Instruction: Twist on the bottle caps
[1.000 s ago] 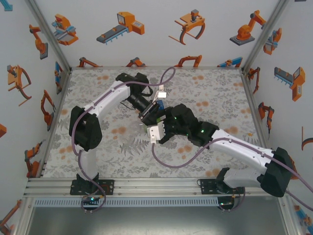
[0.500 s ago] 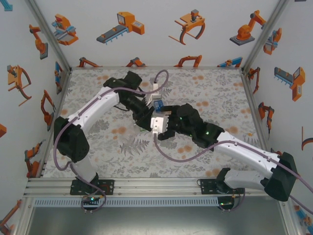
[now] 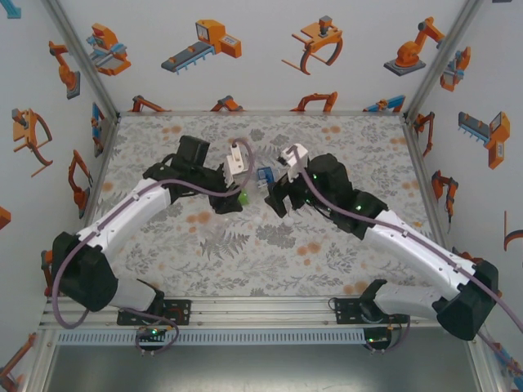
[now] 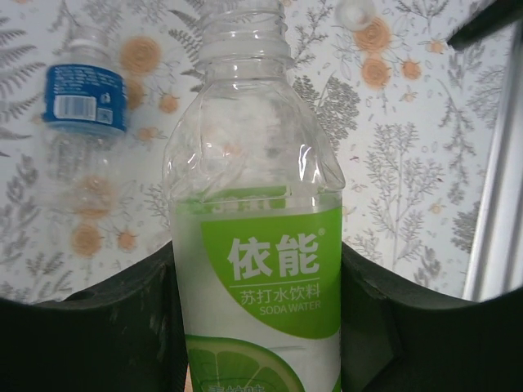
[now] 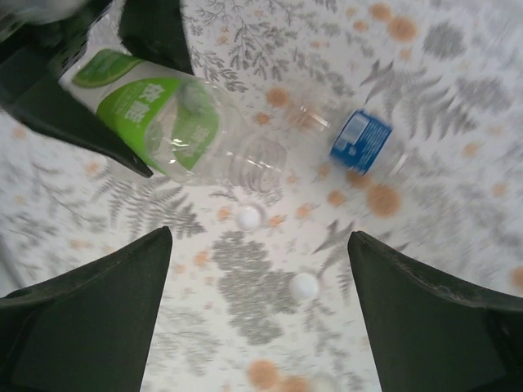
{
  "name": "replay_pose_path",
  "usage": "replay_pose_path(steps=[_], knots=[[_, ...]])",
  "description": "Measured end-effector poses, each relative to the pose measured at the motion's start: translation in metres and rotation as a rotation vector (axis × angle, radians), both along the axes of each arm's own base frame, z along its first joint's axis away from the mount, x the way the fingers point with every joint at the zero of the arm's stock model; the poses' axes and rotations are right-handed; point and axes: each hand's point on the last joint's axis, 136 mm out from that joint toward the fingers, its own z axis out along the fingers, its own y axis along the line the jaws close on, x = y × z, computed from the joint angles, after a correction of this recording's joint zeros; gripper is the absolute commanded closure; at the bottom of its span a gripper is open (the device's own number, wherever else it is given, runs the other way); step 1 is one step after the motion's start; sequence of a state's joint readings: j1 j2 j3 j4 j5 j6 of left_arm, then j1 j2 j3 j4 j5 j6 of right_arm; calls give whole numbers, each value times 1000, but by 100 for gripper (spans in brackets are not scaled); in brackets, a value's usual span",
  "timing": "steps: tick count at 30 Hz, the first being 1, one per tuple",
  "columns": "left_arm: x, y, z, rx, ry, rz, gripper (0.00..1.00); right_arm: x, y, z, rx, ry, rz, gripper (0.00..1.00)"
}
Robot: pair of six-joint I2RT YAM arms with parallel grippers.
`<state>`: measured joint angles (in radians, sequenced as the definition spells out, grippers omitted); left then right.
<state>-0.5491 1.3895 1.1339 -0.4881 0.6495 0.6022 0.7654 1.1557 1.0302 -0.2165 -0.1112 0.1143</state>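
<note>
The green-labelled bottle (image 4: 260, 188) is grasped by the left pincer (image 4: 257, 265). The right pincer (image 5: 260, 245) is seen released, with two white caps (image 5: 248, 217) beneath it.

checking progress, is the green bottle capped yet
No, the green bottle has bare threads showing on its neck.

Top camera high, looking down, both wrist cameras close, sharing green-labelled bottle (image 4: 261, 269)

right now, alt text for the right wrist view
The left claw holds an uncapped green-label bottle, mouth near two white caps on the floral table. A blue-label bottle lies nearby; the right claw is open.
</note>
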Motion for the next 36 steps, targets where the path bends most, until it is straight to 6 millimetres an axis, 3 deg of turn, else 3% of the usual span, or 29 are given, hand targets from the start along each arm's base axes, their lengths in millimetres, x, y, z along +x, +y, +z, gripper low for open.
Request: replay_pose_path(steps=[4, 8, 14, 21, 29, 33, 36], knots=[[0, 1, 5, -24, -75, -9, 99, 9, -8, -11, 160, 253, -128, 30], [2, 1, 7, -34, -122, -13, 100, 8, -5, -20, 296, 485, -199, 35], [-1, 7, 2, -47, -173, 9, 100, 3, -3, -27, 384, 674, -244, 38], [2, 14, 26, -106, -259, 54, 100, 12, -33, -45, 400, 737, -366, 41], [3, 15, 53, -205, -295, 73, 100, 2, -52, -74, 293, 770, -433, 42], [-2, 11, 62, -275, -257, 47, 100, -3, -43, -70, 331, 724, -336, 42], [-10, 5, 73, -350, -207, 4, 100, -8, -36, -49, 405, 621, -218, 41]])
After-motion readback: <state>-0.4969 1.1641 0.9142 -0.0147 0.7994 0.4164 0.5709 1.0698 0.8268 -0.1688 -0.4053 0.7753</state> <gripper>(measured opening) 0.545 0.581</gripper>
